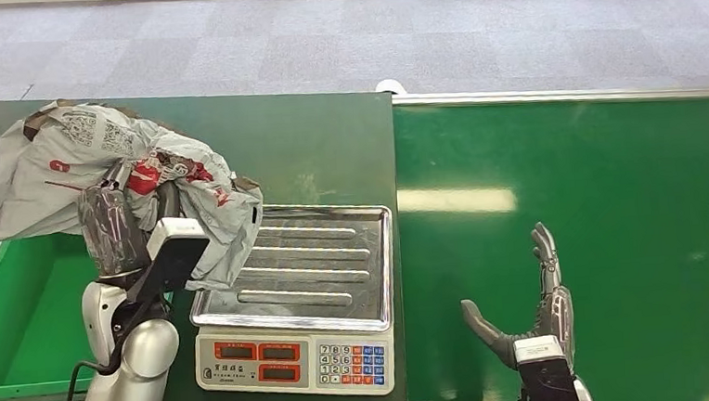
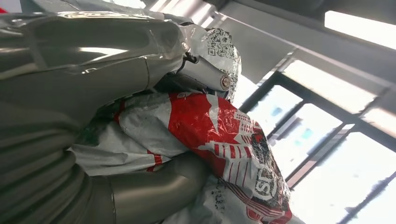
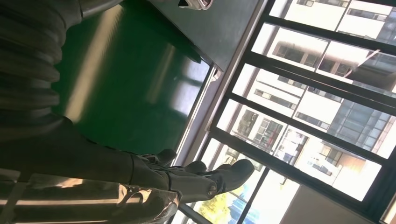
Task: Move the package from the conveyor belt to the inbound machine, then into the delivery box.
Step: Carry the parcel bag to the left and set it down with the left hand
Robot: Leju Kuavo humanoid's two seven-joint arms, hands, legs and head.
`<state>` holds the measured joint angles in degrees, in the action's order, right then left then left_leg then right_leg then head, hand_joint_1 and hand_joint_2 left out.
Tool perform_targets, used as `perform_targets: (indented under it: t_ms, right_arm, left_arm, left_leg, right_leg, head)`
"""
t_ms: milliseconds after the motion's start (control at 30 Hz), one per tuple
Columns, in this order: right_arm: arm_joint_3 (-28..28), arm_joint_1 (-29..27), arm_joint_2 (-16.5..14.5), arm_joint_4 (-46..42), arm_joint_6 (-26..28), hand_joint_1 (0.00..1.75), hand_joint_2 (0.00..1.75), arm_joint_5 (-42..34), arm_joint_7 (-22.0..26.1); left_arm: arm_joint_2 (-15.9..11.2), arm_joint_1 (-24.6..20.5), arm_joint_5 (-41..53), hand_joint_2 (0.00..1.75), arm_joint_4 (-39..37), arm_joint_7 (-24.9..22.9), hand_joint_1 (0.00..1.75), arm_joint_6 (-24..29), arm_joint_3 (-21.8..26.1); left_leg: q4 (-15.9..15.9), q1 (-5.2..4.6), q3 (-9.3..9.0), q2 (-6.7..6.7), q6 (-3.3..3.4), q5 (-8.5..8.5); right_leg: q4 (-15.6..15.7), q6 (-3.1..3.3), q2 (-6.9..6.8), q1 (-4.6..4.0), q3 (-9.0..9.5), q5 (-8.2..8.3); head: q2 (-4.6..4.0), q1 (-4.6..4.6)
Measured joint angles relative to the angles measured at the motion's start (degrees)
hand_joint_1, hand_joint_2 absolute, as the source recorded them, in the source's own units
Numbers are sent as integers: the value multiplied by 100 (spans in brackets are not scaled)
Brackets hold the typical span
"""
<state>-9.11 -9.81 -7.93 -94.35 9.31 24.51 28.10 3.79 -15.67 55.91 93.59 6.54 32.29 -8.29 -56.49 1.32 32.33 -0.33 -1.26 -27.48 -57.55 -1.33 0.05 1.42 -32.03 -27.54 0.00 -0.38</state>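
- While the package (image 1: 117,173) hangs in the left hand (image 1: 115,229), it sits raised between two stations — the scale (image 1: 306,296) on its right, the green delivery box (image 1: 19,323) below and to its left.
- Package: grey plastic mailer with red print, crumpled; long axis runs roughly side to side in the head view, one end drooping over the box's far corner, the other over the left edge of the scale's steel pan (image 1: 336,257).
- Left hand: fingers wrapped around the bag's middle, thumb pressed into the red-printed fold as the left wrist view shows (image 2: 140,196); holding the package.
- Right hand (image 1: 530,315): fingers spread and upright over the green conveyor belt (image 1: 612,222), holding nothing; well apart from the package.
- Nearer arm: the left, by far — it already carries the load.
- Judged step: transfer toward the delivery box; the box lies leftward and lower from the hand, so the coming move likely calls for a swing left and a lowering before release.
- Risk: the trailing end could snag on the box wall.
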Motion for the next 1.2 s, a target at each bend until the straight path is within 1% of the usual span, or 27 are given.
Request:
perform_targets:
  t_ms: [67, 133, 200, 267, 333, 500, 633, 733, 767, 800, 867, 900, 933, 1200]
  right_arm:
    - [6, -40, -1, -48, 1, 0, 175, 57, -34]
    - [9, -63, -6, -92, 2, 0, 175, 130, -73]
    - [7, -73, -16, -125, 11, 0, 175, 181, -116]
    - [3, -78, -27, -147, 27, 0, 175, 215, -159]
    - [-2, -81, -41, -162, 42, 0, 175, 247, -198]
    - [-10, -81, -73, -169, 58, 0, 175, 276, -222]
    - [-11, -82, -79, -169, 63, 0, 175, 280, -225]
    - [-10, -82, -84, -169, 69, 0, 175, 300, -239]
    - [-10, -82, -88, -169, 70, 0, 175, 313, -250]
    - [-9, -82, -95, -169, 70, 0, 175, 324, -262]
    - [-8, -82, -108, -169, 70, 0, 175, 341, -283]
    - [-7, -82, -112, -169, 70, 0, 175, 346, -286]
    - [-7, -82, -115, -169, 72, 0, 175, 350, -287]
    - [-11, -86, -118, -169, 156, 0, 175, 358, -323]
  left_arm:
    - [-63, -106, 443, 175, -277, -411, 160, -48, 182]
    - [-133, -201, 844, 175, -571, -756, 148, -55, 358]
    - [-186, -286, 1327, 175, -832, -1110, 140, -54, 531]
    - [-218, -347, 1876, 175, -1012, -1461, 140, -60, 692]
    - [-229, -384, 2265, 175, -1115, -1691, 140, -80, 833]
    - [-228, -428, 2454, 175, -1249, -1806, 140, -101, 1035]
    - [-226, -434, 2466, 175, -1306, -1813, 145, -104, 1094]
    - [-222, -439, 2473, 175, -1342, -1840, 141, -118, 1141]
    - [-221, -440, 2469, 175, -1356, -1855, 135, -116, 1163]
    - [-219, -440, 2438, 175, -1366, -1866, 112, -99, 1190]
    - [-217, -439, 2316, 175, -1377, -1876, 44, -39, 1253]
    - [-215, -439, 2233, 175, -1379, -1870, 13, -10, 1286]
    - [-214, -437, 2163, 175, -1379, -1857, 0, 8, 1318]
    - [-179, -430, 1720, 175, -1381, -1654, 0, 133, 1439]
  left_leg:
    - [0, 0, -1, 3, 0, 0]
    - [0, 0, -1, 5, 0, 1]
    - [0, 0, -1, 4, -1, 1]
    - [0, 0, 0, 4, -1, 1]
    - [0, 0, 0, 4, -1, 1]
    - [0, 0, 1, 4, -1, 0]
    - [0, 0, 1, 4, -1, 0]
    - [0, 0, 1, 4, -1, 0]
    - [0, 0, 1, 4, -1, 0]
    - [0, 0, 1, 4, -1, 0]
    - [0, 0, 1, 4, -1, 0]
    - [0, 0, 1, 4, -1, 0]
    - [0, 0, 1, 4, -1, 0]
    - [0, 0, 1, 4, -1, 0]
  right_leg:
    - [0, 0, 3, 0, 0, 1]
    - [-1, 1, 6, -1, 0, 1]
    - [-1, 0, 6, 0, 0, 1]
    - [-1, 0, 5, 0, 0, 1]
    - [-1, 0, 5, 0, -1, 1]
    - [-1, 0, 5, 0, -3, 0]
    - [-1, 1, 5, 0, -3, 0]
    - [-1, 1, 5, 0, -3, 1]
    - [-1, 0, 6, 0, -2, 1]
    - [-1, 0, 6, 0, -2, 1]
    - [-1, 0, 6, 0, -2, 0]
    - [-1, 0, 6, 0, -2, 0]
    - [-1, 1, 5, 0, -2, 0]
    - [-1, 0, 5, 0, -2, 0]
  head:
    - [0, 1]
    - [0, 1]
    - [0, 1]
    - [0, 0]
    - [0, 1]
    - [0, 1]
    - [0, 1]
    - [0, 1]
    - [0, 1]
    - [0, 1]
    - [0, 1]
    - [0, 1]
    - [0, 1]
    - [0, 1]
